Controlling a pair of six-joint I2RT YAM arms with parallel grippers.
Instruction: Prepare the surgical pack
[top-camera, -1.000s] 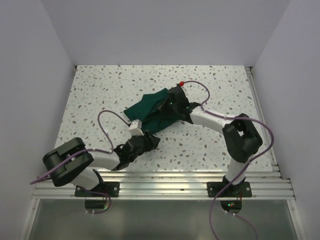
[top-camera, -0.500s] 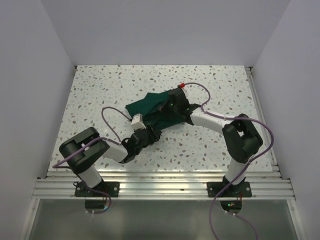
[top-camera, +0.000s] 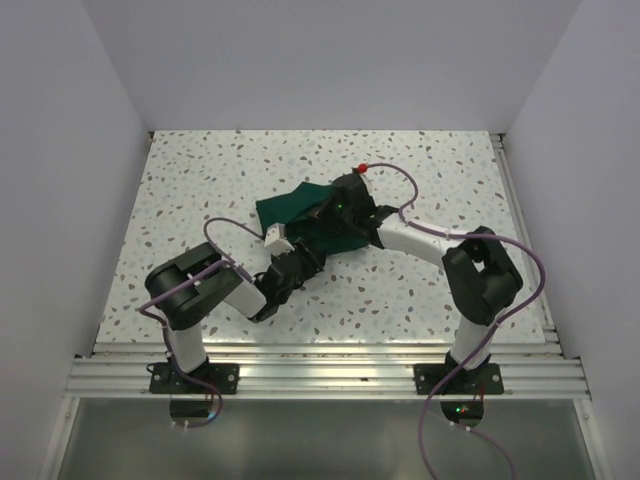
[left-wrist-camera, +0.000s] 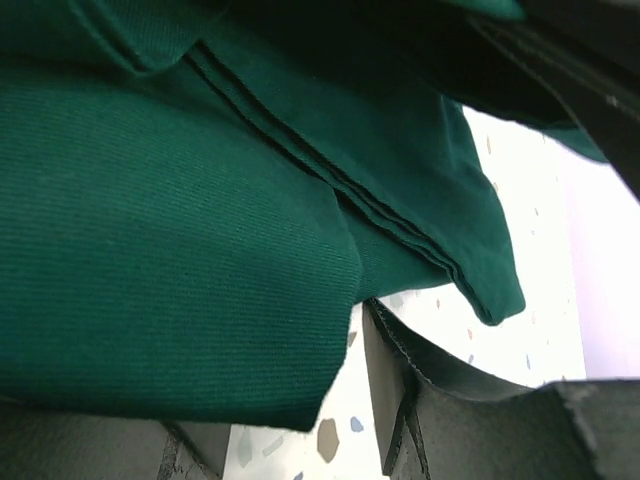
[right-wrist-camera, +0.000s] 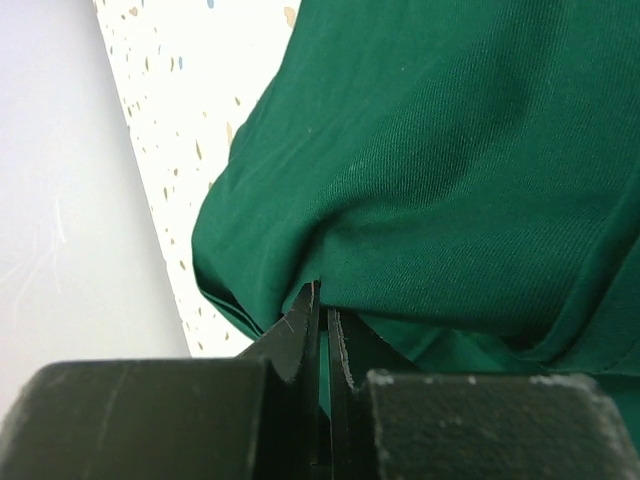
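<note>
The left arm has tucked inward, bringing the left gripper (top-camera: 300, 264) up to the near edge of the green cloth (top-camera: 285, 210) at mid-table, jaws half apart. The right gripper (right-wrist-camera: 322, 300) stays pinched on its far fold, so I'd guess more folding comes next.

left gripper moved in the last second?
Yes. The left gripper has shifted slightly away from the near rail, farther in against the green cloth.
</note>
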